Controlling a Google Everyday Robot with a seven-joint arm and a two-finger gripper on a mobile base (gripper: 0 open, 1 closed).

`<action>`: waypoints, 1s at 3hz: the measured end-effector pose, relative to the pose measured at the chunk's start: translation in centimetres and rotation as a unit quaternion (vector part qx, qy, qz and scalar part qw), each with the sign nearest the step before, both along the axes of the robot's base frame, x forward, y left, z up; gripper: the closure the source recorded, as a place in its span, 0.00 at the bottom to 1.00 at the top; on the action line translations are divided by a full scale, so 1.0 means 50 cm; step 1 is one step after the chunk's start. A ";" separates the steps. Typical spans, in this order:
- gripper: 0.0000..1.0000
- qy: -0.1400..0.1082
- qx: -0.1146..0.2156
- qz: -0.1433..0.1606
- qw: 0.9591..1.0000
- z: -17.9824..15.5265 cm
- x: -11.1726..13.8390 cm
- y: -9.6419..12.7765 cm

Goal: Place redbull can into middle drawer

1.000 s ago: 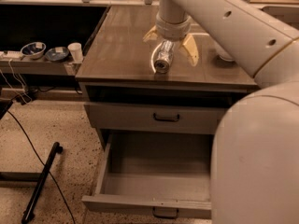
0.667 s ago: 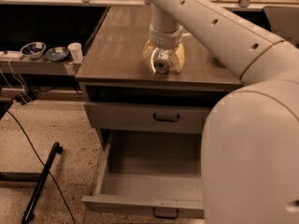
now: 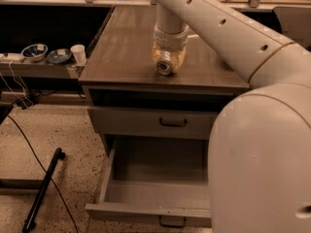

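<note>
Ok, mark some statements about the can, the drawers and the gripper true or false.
1. The gripper is shut on the can at the cabinet top. True.
2. The lowest drawer is shut. False: it is pulled open.
3. The can lies inside the lowest drawer. False: it is up at the cabinet top, in the gripper.
4. The handled drawer above it is shut. True.
5. A cup stands left of the cabinet. True.
</note>
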State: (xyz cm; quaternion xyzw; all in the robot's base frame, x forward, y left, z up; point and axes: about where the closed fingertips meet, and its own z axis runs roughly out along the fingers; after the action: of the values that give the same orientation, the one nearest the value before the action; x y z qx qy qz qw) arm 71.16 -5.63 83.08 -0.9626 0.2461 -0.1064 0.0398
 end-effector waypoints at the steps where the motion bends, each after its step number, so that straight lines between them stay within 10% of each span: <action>1: 0.96 0.013 0.052 -0.025 0.998 0.038 -0.027 -0.012; 2: 1.00 0.007 0.167 -0.164 0.972 0.184 -0.133 -0.126; 3: 1.00 0.020 0.188 -0.274 0.943 0.231 -0.238 -0.206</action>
State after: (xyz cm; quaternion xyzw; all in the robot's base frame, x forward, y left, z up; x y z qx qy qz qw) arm 59.25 -15.92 94.65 -0.8346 0.5170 -0.0459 0.1843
